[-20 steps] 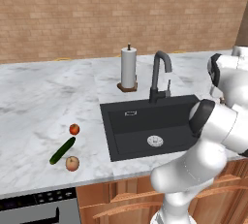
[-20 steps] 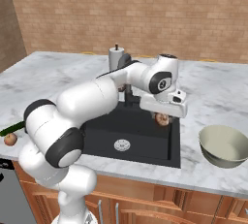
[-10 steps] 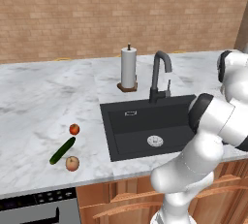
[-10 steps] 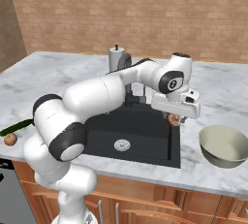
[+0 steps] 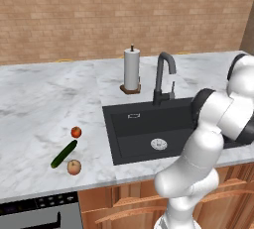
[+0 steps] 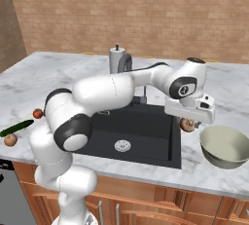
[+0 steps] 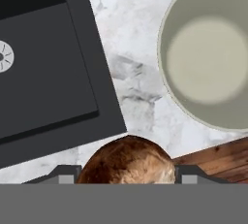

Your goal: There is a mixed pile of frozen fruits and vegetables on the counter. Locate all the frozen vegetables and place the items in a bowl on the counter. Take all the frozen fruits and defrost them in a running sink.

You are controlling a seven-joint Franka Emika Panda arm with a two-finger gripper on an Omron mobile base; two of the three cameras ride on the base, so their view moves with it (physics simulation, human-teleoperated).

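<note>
We find the hand [image 6: 188, 124] raised above the desk [image 6: 58, 75], over the strip of marble between the sink [image 6: 146, 131] and the bowl [image 6: 223, 146]. Its fingers [image 7: 65, 173] stand partly apart and grip a brownish-white round lump [image 7: 128, 162] between them; in the hand view this lump sits squarely between the two tips, and in the right base view it shows just under the hand, clear of the marble below.

The bowl lies just beside the hand, on the side away from the sink, its rim close to the held lump but apart from it. The sink's near edge lies directly on the hand's other side, with the drain [image 6: 122, 145] further off.

Well away from the hand, beyond the sink, we note three items on the desk: a red ball [image 5: 76, 132], a green stick [image 5: 63, 153] and an orange-tan ball [image 5: 74, 166], lying close together.
</note>
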